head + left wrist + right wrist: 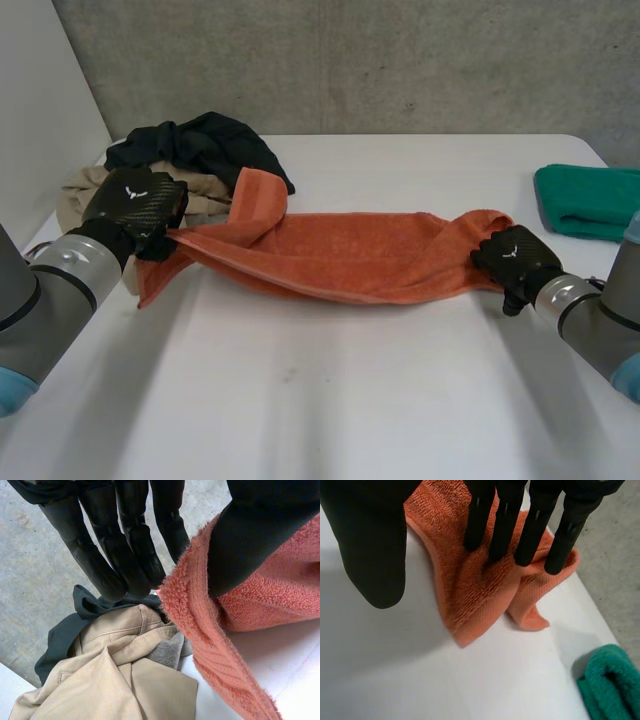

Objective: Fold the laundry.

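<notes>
Orange towel (350, 255) lies stretched in a loose, rumpled band across the middle of the white worktop (330, 400), one of my robot's hands at each end. At the towel's left end, the left hand (135, 205) has the terry edge clamped between its thumb (250, 535) and its straight fingers (130, 545). That end is raised well off the worktop, and a corner hangs below the hand. At the right end, the right hand (512, 255) is spread over the cloth, fingers (505, 525) straight with their tips on or just above the bunched, folded-over corner. Its thumb (370, 545) is held well apart from them, over bare worktop beside the towel. From my views I cannot tell whether those fingertips press down.

Just behind the left hand sits a heap of unfolded clothes, a black garment (210, 140) lying on top of a tan garment (80, 190). Near the right edge of the worktop, beyond the right hand and apart from the orange cloth, lies a folded green towel (590, 200).
</notes>
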Robot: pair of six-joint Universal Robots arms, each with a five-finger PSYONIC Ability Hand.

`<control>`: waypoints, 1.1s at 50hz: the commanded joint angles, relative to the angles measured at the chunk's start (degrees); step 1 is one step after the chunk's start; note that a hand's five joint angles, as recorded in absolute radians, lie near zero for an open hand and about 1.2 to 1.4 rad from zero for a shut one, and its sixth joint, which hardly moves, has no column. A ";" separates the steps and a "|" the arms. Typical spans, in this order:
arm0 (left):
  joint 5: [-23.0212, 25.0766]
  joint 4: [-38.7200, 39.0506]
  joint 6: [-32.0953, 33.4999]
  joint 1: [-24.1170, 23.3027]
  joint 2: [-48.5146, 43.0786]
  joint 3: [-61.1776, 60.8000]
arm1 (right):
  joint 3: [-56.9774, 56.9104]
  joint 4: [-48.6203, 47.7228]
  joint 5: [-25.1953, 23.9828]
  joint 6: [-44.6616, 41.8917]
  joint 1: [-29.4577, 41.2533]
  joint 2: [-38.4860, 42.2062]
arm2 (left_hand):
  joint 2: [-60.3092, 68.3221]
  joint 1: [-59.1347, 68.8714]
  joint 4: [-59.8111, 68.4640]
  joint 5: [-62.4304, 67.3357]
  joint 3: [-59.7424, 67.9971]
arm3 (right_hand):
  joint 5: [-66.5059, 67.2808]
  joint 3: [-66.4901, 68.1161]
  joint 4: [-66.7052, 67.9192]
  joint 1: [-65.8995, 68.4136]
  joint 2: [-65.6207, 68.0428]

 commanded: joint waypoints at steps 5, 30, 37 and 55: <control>-0.26 0.05 0.23 0.21 -0.76 0.36 | -6.01 -1.03 -0.37 0.07 0.30 4.00 | 11.48 14.45 11.40 14.76 12.10 | 11.49 11.95 11.89 12.02 11.67; -0.18 -0.21 0.41 0.74 -2.87 3.08 | -20.94 3.63 2.17 9.03 3.55 13.31 | 11.48 14.45 11.40 14.76 12.10 | 14.68 15.15 15.08 15.22 14.86; -0.70 -0.21 0.41 0.47 -4.01 3.96 | -26.39 4.42 3.67 9.39 5.13 17.18 | 11.48 14.45 11.40 14.76 12.10 | 19.20 19.67 19.60 19.74 19.38; -2.46 -0.65 1.11 0.47 -6.30 6.34 | -40.99 5.73 5.51 10.97 5.40 25.63 | 11.48 14.45 11.40 14.76 12.10 | 47.17 47.64 47.57 47.71 47.35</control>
